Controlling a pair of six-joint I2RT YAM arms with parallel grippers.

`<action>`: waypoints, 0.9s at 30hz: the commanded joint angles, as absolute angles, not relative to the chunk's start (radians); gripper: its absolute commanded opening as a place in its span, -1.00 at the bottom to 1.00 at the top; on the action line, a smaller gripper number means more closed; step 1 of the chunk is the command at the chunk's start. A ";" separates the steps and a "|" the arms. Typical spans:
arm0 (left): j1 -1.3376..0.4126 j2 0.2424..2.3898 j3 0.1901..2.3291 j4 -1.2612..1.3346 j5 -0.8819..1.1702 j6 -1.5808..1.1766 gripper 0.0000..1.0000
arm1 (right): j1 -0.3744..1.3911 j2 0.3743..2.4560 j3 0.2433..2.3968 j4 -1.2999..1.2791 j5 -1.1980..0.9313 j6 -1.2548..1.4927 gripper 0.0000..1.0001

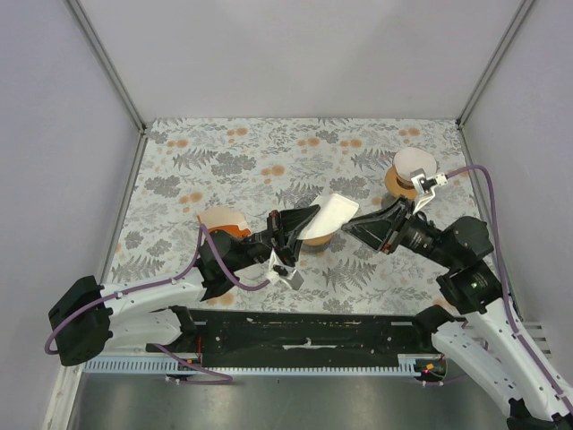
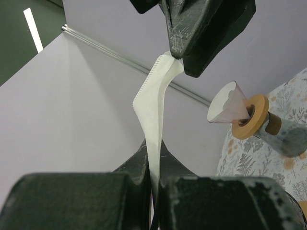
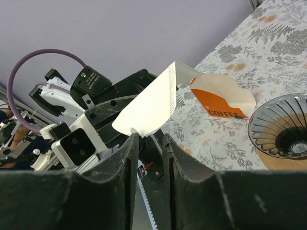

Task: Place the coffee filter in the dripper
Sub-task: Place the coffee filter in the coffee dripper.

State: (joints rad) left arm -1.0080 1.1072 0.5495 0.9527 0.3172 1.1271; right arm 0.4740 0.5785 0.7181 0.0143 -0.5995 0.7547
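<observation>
My left gripper is shut on the coffee filter, a flat white paper fan held up above the middle of the table. In the left wrist view the filter rises edge-on out of the left gripper. Its upper corner meets the right gripper's fingers. My right gripper faces the left one; in its own view the right gripper is open, with a narrow gap. The filter's lower edge rests at the left fingertip. A jug with an orange ring under a pale cone stands at the back right.
An orange-and-white paper packet marked COFFEE lies left of centre. The dripper, a clear ribbed cone, sits below the held filter. The jug at the back right is of clear glass. Grey walls close off three sides of the table.
</observation>
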 commanded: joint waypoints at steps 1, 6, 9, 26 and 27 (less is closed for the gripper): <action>-1.016 1.106 0.555 0.982 0.348 1.198 -0.96 | 0.476 0.594 0.775 0.043 -0.577 0.767 -0.29; -1.017 1.108 0.557 0.977 0.356 1.221 -0.96 | 0.476 0.607 0.787 0.043 -0.561 0.764 -0.22; -1.017 1.109 0.555 0.971 0.359 1.226 -0.96 | 0.476 0.627 0.795 0.051 -0.575 0.764 -0.22; -1.017 1.118 0.568 0.913 0.376 1.310 -0.96 | 0.477 0.678 0.810 0.092 -0.609 0.772 -0.30; -1.017 1.121 0.569 0.908 0.377 1.313 -0.96 | 0.477 0.683 0.810 0.097 -0.614 0.773 -0.30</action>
